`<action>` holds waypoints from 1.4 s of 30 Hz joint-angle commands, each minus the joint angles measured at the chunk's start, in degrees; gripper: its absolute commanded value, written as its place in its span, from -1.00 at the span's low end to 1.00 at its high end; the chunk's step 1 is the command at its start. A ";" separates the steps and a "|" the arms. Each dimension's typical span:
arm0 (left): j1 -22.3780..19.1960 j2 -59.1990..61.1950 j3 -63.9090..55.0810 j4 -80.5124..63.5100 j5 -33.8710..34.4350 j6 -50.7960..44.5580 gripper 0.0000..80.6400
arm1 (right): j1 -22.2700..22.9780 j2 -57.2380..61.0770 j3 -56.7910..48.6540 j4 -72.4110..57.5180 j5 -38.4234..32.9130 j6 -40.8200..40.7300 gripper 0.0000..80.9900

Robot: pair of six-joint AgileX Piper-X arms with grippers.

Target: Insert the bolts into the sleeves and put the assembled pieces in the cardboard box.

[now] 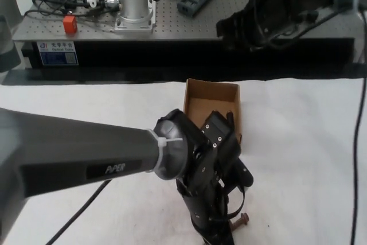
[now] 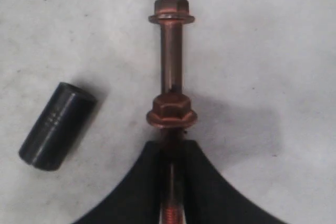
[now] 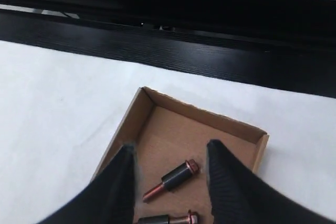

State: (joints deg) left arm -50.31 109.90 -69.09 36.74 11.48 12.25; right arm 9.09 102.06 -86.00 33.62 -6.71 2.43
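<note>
Sleeve (image 2: 56, 126) lies loose on white cloth (image 2: 273, 51), near held bolt (image 2: 172, 113) but apart from it; likely needs steadying or it rolls. Bring bolt's threaded end square to bore, push slowly. Left gripper (image 2: 172, 148) clamped on shank behind flanged head. Spare bolt (image 2: 172, 51) lies in line beyond; avoid knocking it. Held bolt: copper-coloured, hex flange head. Right gripper (image 3: 170, 148) hangs above cardboard box (image 3: 202, 111), fingers spread; two assembled pieces (image 3: 176, 177) inside

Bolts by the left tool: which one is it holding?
The near bolt, its shank pinched in the left tool. The far bolt lies loose on the cloth just beyond it.
</note>
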 commanded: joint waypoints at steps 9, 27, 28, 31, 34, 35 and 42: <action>4.87 -21.60 9.03 1.82 -8.10 -11.06 -0.99 | 3.01 -8.20 16.40 8.42 -2.44 -2.06 -0.23; 8.97 -42.79 25.98 -3.81 -7.42 -18.70 -0.99 | 16.10 2.40 17.85 12.42 -1.15 -27.05 -0.22; 8.97 -42.79 25.98 -3.81 -7.42 -18.70 -0.99 | 16.58 2.71 17.85 13.05 -1.15 -27.90 -0.22; 8.97 -42.79 25.98 -3.82 -7.42 -18.60 -0.99 | 17.64 3.77 17.85 15.14 -0.74 -29.43 -0.22; 8.97 -42.79 25.98 -3.82 -7.84 -18.25 -0.99 | 18.41 5.08 17.85 15.53 2.64 -29.42 -0.22; 8.97 -42.79 25.98 -3.82 -7.84 -18.23 -0.99 | 18.42 5.34 17.85 15.53 3.48 -29.65 -0.22; 8.97 -42.79 25.98 -3.82 -7.84 -18.13 -0.99 | 18.41 7.40 17.85 14.85 3.50 -29.50 -0.45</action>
State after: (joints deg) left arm -41.52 67.73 -42.89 33.12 4.14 -5.87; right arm 27.36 108.37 -67.91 48.72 -3.22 -26.83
